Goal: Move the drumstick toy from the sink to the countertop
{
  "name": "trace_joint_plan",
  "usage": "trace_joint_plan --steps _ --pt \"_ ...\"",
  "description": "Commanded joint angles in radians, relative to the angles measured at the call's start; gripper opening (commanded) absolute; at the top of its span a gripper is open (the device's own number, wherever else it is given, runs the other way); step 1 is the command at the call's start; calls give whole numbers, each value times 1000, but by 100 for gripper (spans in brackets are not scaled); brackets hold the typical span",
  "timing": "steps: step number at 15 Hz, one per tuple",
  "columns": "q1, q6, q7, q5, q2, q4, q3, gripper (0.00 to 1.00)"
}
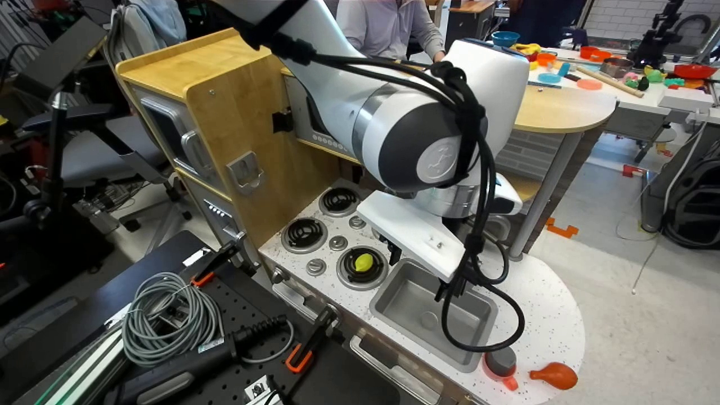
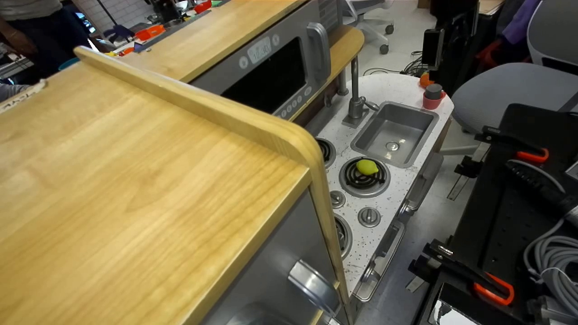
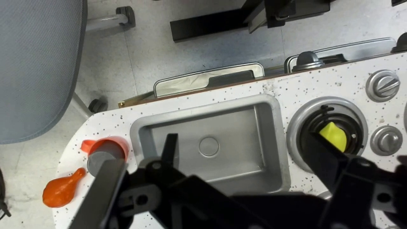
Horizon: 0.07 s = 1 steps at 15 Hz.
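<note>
Though your Panda arm point(image 1: 416, 140) looms across the white countertop point(image 1: 548, 309) in an exterior view, nothing seems left for it to carry: judging by how things lie, the placing is done. You have the grey sink point(image 3: 222, 127) framed in the wrist view, and the Robotiq gripper point(image 3: 241, 138) appears to hang above it, fingers spread wide with nothing between them. The orange-red drumstick toy point(image 3: 62, 190) lies on its side on the countertop's rounded end, beyond the sink's short side and apart from it, fat end towards the outer edge. So make a clean retreat: lift straight up from the sink with the fingers spread, and only then swing. Passing low beyond that short side could roll the drumstick toy off. Mind the red cup point(image 2: 431, 104) between drumstick toy and sink too; the grey cylinder point(image 2: 433, 91) in its mouth might tip easily. Leave the toy lemon point(image 2: 367, 167), past the sink's opposite short side, alone.
</note>
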Motion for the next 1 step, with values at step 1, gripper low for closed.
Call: trace_joint_plan --steps 1 --pt "19 -2 -9 11 1 0 -20 100"
